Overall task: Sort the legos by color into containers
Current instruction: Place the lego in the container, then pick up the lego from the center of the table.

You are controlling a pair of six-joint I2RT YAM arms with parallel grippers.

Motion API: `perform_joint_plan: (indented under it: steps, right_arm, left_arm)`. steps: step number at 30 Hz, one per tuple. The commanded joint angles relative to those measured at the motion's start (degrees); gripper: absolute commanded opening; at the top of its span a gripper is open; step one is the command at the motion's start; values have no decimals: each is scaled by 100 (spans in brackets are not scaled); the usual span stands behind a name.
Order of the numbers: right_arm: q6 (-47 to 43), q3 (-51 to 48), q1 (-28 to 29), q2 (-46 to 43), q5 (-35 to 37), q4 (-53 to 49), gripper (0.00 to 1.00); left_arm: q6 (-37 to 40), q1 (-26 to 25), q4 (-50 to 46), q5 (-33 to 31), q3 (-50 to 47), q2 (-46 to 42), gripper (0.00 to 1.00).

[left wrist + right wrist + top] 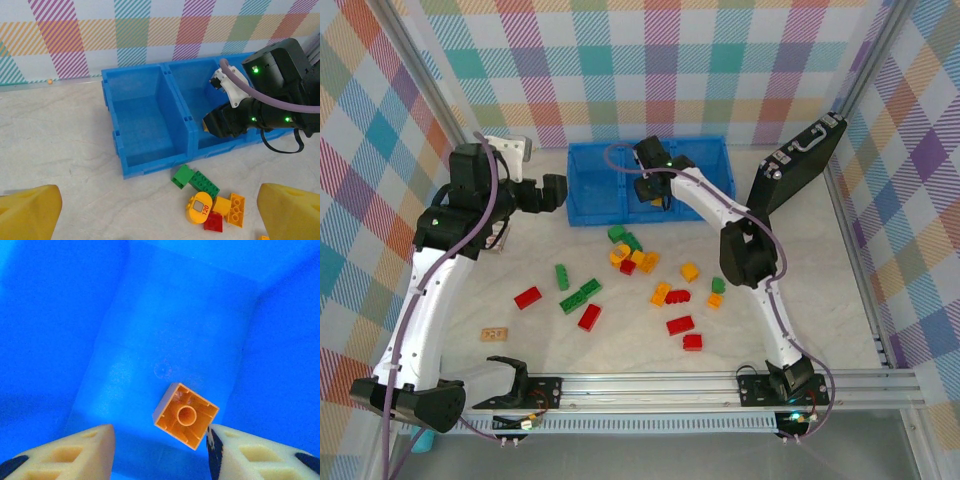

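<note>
1. In the top view, the blue tray (pixel 595 148) stands at the far side of the table (pixel 820 300). Your right claw (pixel 652 192) hangs over its middle compartment (pixel 650 165). Your left claw (pixel 556 193) is just beside the tray's left end. The loose legos (pixel 665 293), red, green and orange-yellow, lie scattered on the table nearer the arm bases, apart from the tray.
2. In the left wrist view, the left compartment (pixel 145 125) shows you its bare blue floor. The right claw (pixel 212 125) reaches down inside the middle compartment (pixel 192 85) and hides what lies beneath it. Your left claw's yellow fingers (pixel 30 212) stand wide apart at the bottom corners, holding nothing. A small cluster of bricks (pixel 210 200) lies on the table just in front of the tray.
3. In the right wrist view, an orange brick (pixel 186 415) shows its hollow underside against the compartment's blue floor (pixel 150 315).
4. The brick lies below your right claw's fingers (pixel 75 452), apart from both. The jaws stand wider than the brick, so you are not gripping it.
</note>
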Motion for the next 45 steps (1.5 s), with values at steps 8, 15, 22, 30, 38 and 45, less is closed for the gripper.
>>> perform_joint_plan:
  steps: [8, 15, 22, 30, 38, 45]
  right_arm:
    - [834, -2887, 60, -2764, 209, -46, 53]
    - [1307, -5307, 35, -4634, 592, -411, 58]
    - [2185, -6677, -17, -5600, 283, -568, 67]
    - [2560, -7355, -70, -5621, -103, -172, 75]
    - [2581, -7740, -310, -5310, -25, 304, 77]
    - [2569, -7833, -566, -5081, -254, 694, 77]
  left_arm:
    - [18, -30, -103, 14, 148, -100, 100]
    - [-35, -30, -77, 166, 133, -109, 100]
    - [-59, -32, -70, 174, 134, -95, 100]
    - [-123, -30, -42, 309, 119, -33, 100]
    - [-75, -60, -33, 387, 88, -54, 100]
    - [-45, -74, -48, 402, 88, 1, 100]
